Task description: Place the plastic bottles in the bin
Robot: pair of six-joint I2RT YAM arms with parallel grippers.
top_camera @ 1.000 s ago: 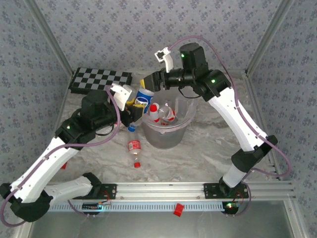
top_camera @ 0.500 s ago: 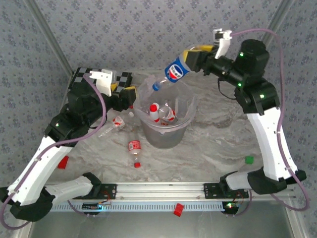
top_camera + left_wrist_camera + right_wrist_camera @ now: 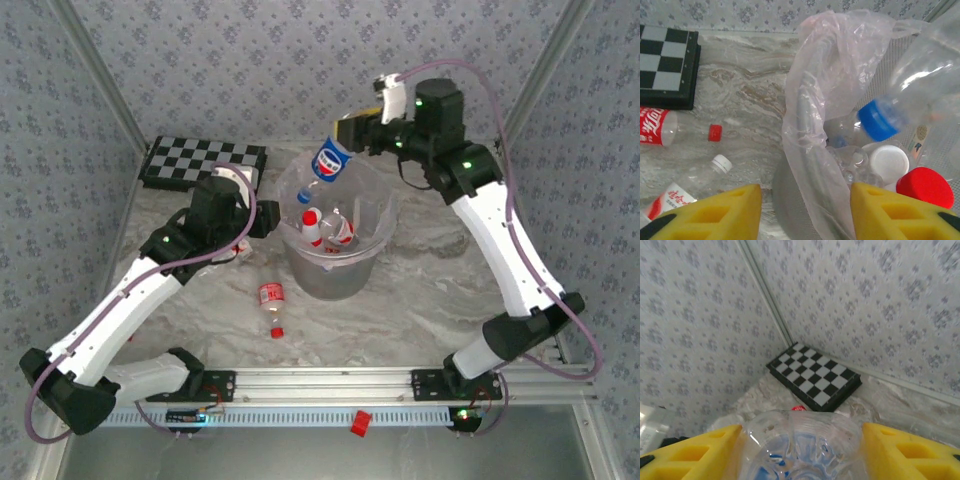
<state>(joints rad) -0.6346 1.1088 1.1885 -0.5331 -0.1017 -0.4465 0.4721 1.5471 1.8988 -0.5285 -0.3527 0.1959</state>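
My right gripper (image 3: 350, 133) is shut on a clear plastic bottle (image 3: 327, 162) with a blue label, held cap-down over the bin (image 3: 386, 214); its base (image 3: 800, 450) sits between the yellow fingers (image 3: 690, 450). The grey bin with its clear bag (image 3: 810, 115) holds other bottles (image 3: 326, 226), their white cap (image 3: 890, 162) and red cap (image 3: 925, 185) showing. My left gripper (image 3: 805, 215) is open, its jaws standing either side of the bin's left rim without closing on it. On the table lie a red-labelled bottle (image 3: 271, 303), a white-capped one (image 3: 680, 192) and a red cola one (image 3: 655, 127).
The chequered board (image 3: 205, 160) lies at the back left, near the wall. A red-capped cola bottle lies on the marble top left of the bin, and a flat red piece (image 3: 360, 422) rests on the front rail.
The right arm has swung right and then partly back, bringing the blue-labelled bottle over the bin's mouth. The left arm has come down a little near the bin's left rim.
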